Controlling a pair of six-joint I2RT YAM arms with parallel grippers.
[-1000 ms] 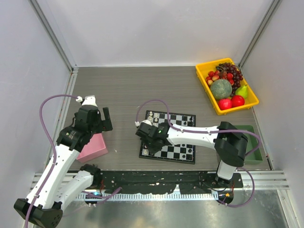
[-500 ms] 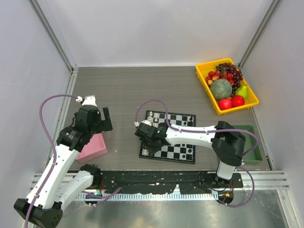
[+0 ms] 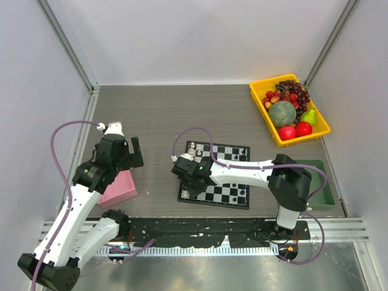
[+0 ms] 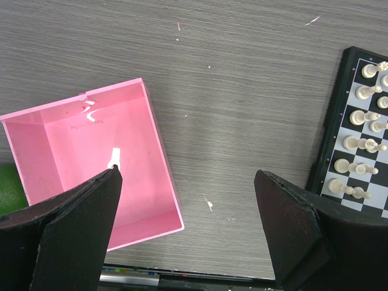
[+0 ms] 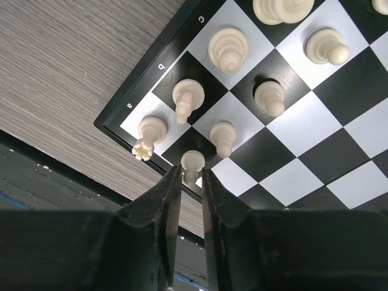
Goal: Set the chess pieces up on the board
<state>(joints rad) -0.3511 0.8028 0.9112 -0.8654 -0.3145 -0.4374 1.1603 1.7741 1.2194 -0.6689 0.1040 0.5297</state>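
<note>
In my right wrist view, the right gripper [image 5: 191, 176] sits at the lower middle of the frame. Its fingers are drawn close together, pinching a white pawn [image 5: 193, 160] over the lower-left corner of the board [image 5: 291, 130], beside the border letters a and b. Other white pieces [image 5: 228, 50] stand on the squares above it. From the top camera, the board lies centre frame on the table [image 3: 151, 115]. The left gripper [image 4: 188, 176] hangs with its fingers spread wide over the table. It is between the pink box [image 4: 159, 151] at left, with no piece lying inside, and the board's edge at right.
</note>
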